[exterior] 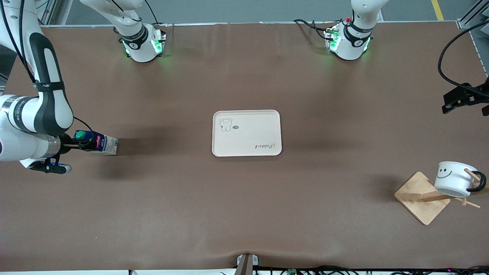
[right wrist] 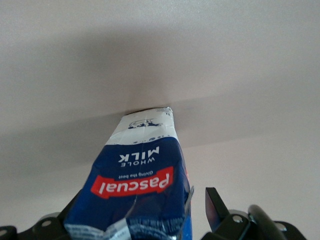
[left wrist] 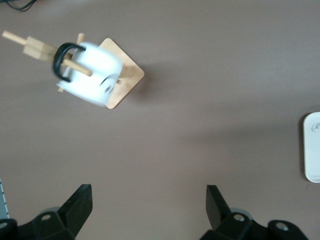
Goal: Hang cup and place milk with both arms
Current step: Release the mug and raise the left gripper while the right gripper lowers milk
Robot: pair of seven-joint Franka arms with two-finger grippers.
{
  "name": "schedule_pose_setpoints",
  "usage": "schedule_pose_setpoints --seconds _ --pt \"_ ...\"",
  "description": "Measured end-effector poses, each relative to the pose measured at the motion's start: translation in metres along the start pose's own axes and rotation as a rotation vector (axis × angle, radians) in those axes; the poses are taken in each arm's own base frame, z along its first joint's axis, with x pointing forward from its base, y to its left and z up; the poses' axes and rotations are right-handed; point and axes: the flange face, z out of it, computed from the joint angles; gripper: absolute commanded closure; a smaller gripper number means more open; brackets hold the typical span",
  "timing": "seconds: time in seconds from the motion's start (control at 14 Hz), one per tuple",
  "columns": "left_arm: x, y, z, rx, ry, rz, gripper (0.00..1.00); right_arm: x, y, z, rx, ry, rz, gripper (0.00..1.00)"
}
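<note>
- right gripper (exterior: 82, 146): at the right arm's end of the table, well above the mat, level with the tray but well apart from it. In the right wrist view the jaws stand released on either side of the milk (right wrist: 142, 190); one finger (right wrist: 216, 210) shows a clear gap from the carton wall, so I read no grip on it.
- the milk (exterior: 97, 142): sits between those released fingers, green cap toward the wrist and pale base pointing toward the tray. In the front view its long axis looks tilted rather than upright; I cannot tell whether the base rests flat on the mat.
- tray (exterior: 246, 114): cream, mid-table, bare. I judge it the carton's likely spot. From the pincer it lies straight along the carton's long axis, toward the left arm's end.
- rack (exterior: 420, 198): wooden, at the left arm's end and nearer the front camera than the tray. The cup (exterior: 454, 179) hangs on a peg by its black handle, smiley outward. The hang step looks done.
- left gripper (exterior: 456, 100): is moving at the table's edge on its own end, up in the air. In the left wrist view its fingers (left wrist: 80, 202) are spread wide and empty, with the cup (left wrist: 95, 75) well apart.
- Judgement: the right arm is much nearer the carton, so the move is its own.
</note>
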Motion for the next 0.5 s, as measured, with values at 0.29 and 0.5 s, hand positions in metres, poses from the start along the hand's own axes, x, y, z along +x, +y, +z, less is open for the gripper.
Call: schedule_pose_setpoints --seconds 0.29,0.5 --pt "-0.007 0.035 -0.009 0.023 -0.001 -0.027 0.00 0.000 0.000 0.001 0.001 -0.003 0.001 0.00" --pt "-0.017 0.053 -0.015 0.031 0.000 -0.045 0.00 0.001 -0.002 0.005 0.044 -0.008 0.014 0.00"
